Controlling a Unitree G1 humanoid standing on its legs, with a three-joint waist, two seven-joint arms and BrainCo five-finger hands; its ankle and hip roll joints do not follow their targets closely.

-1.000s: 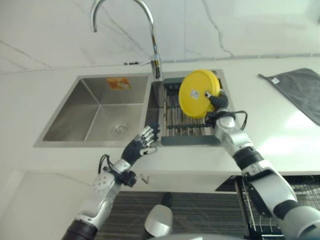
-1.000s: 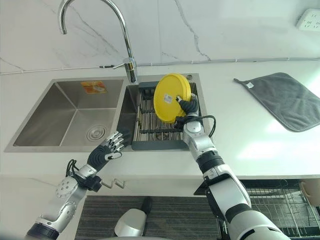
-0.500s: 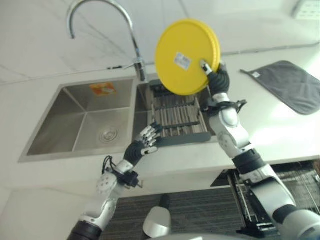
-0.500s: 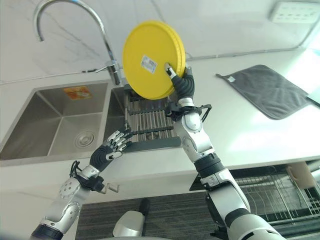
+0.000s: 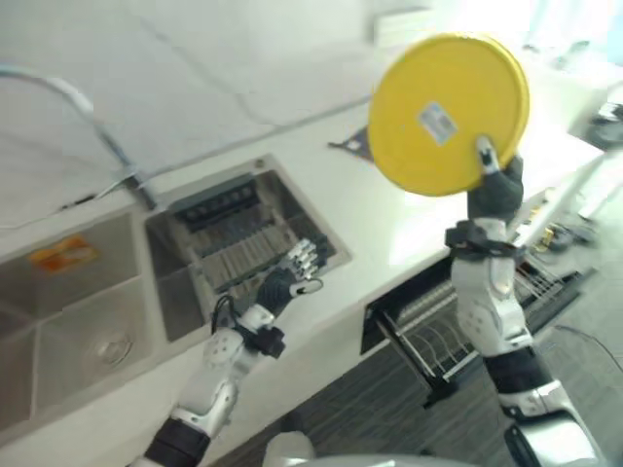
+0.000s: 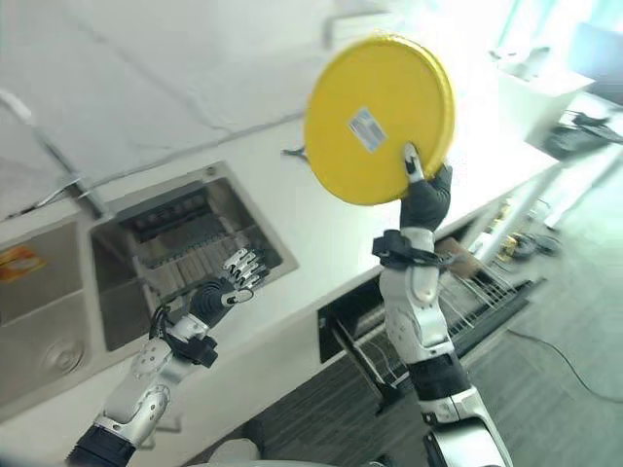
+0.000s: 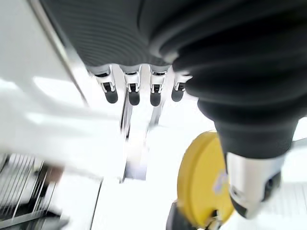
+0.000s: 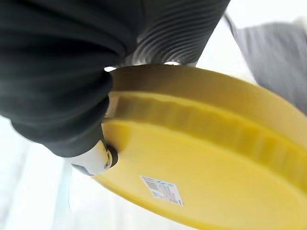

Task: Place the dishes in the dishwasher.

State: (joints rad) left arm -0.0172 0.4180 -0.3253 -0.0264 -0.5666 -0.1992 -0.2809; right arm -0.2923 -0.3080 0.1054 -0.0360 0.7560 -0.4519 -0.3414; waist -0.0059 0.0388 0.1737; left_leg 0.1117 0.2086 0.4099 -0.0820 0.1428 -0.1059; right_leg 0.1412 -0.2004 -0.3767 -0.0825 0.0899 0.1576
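Right hand (image 5: 494,185) gripping yellow plate (image 5: 443,112) above counter (image 5: 389,219), sink rack (image 5: 234,243) nearby

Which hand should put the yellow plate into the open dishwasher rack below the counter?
The right hand. It already grips the yellow plate by its rim, raised above the open dishwasher rack on that side. The left hand hangs open and holds nothing, over the counter edge by the sink, farther from the rack.

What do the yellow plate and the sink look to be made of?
Yellow plate, pinched at its lower edge by the right robot hand: probably plastic or melamine, given its uniform opaque colour, soft sheen and moulded ridge under the rim. A sticker sits on its underside. Sink: likely brushed stainless steel, judging by its grey, dull metallic walls.
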